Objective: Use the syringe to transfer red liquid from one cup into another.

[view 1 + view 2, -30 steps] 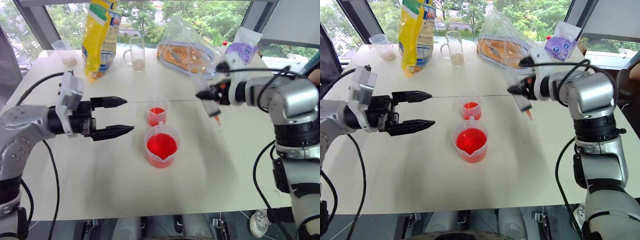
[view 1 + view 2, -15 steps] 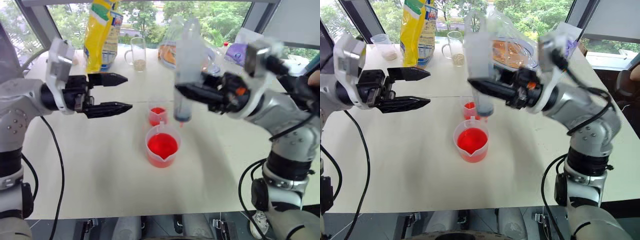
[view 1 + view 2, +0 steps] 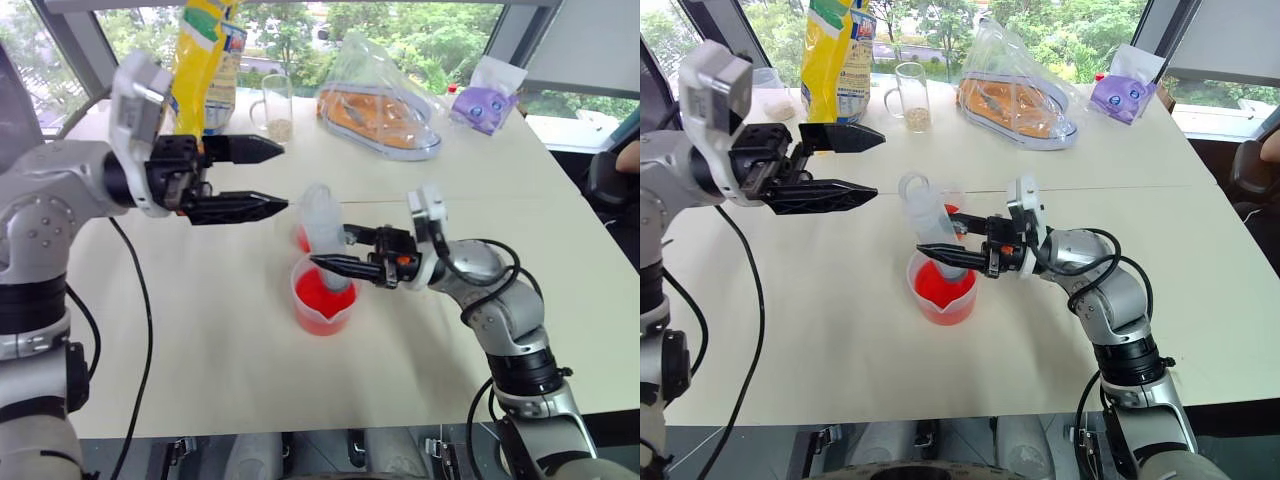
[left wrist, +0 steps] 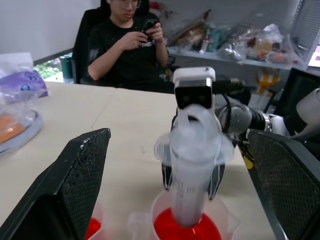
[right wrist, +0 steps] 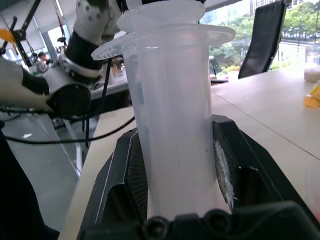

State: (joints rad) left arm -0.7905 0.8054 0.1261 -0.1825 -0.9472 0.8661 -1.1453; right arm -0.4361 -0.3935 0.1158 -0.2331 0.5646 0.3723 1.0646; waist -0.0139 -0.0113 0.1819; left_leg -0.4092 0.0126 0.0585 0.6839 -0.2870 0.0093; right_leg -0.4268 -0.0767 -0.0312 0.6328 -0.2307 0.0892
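Right gripper (image 3: 940,255): mine, clamped on the syringe barrel, one black finger on each side, pointing level across the surface toward my left.
Syringe (image 3: 325,232): clear, upright with a slight tilt, its lower end down inside the spouted cup; fine printed marks run along the barrel, too small to read. The tip is hidden in the cup.
Left gripper (image 3: 262,178): mine, fingers wide apart and holding nothing, held above the surface, up and to the left of the syringe, pointing toward it.
Spouted cup (image 3: 940,300): stands near the middle of the surface, pink-tinted, spout toward me.
Red liquid (image 4: 186,232): fills the bottom of the spouted cup around the syringe; some also sits in the small cup.
Small cup (image 3: 303,238): just behind the spouted cup, mostly hidden by the syringe.
Surface (image 3: 840,330): pale, with a seam running across it behind the cups.
Yellow bag (image 3: 837,60): stands at the far edge, yellow with blue and green print; I cannot read the writing.
Mug (image 3: 909,97): clear, handled, with grains at the bottom, beside the bag.
Clear pack (image 3: 1015,95): holds orange-brown food, at the far side.
Purple pouch (image 3: 1124,95): at the far right corner, printed with a face-like pattern.
Person (image 4: 131,45): seated beyond the surface, in black, holding a phone in both hands.
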